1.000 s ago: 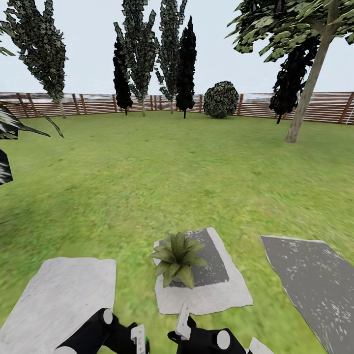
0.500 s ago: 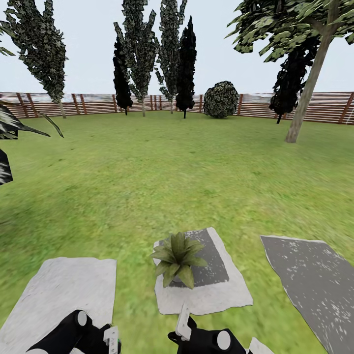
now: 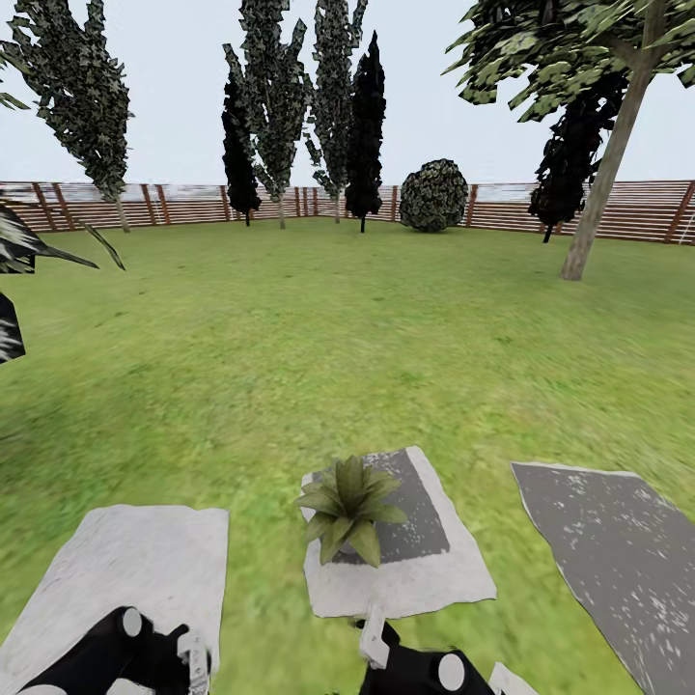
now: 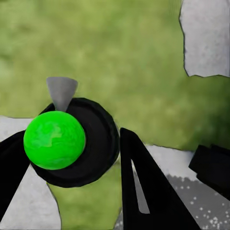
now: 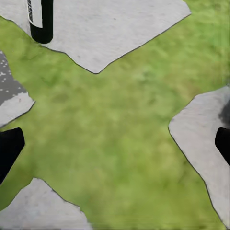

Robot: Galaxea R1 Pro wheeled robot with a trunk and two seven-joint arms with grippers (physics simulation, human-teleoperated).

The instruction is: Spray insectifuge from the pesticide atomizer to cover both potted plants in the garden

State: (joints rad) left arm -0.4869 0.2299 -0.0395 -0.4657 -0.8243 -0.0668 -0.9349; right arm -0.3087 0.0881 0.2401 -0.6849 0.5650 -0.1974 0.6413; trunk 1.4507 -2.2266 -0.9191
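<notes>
Head view, counted left to right: three stepping stones, namely a pale stone (image 3: pixel 135 560) at lower left, a middle stone (image 3: pixel 425 569) at lower centre with a dark patch, and a dark grey stone (image 3: pixel 618 560) at lower right. One potted plant (image 3: pixel 347 507), a low green rosette, stands on the left part of the middle stone. The lawn (image 3: pixel 347 338) runs back to a brown slatted fence (image 3: pixel 193 203) across the upper frame, with dark trees before it. Left gripper (image 3: pixel 188 656) sits at the bottom edge, lower left, over the pale stone; in the left wrist view its jaws are clamped on the pesticide atomizer (image 4: pixel 72 143), seen end-on as a dark round body with a bright green cap between the two black fingers (image 4: pixel 143 191). Right gripper (image 3: pixel 376 642) sits at bottom centre, just below the middle stone and near the plant; in the right wrist view its jaws stand wide apart, the black fingertips (image 5: pixel 9 148) at the frame's opposite edges, holding nothing, grass and stone below.
</notes>
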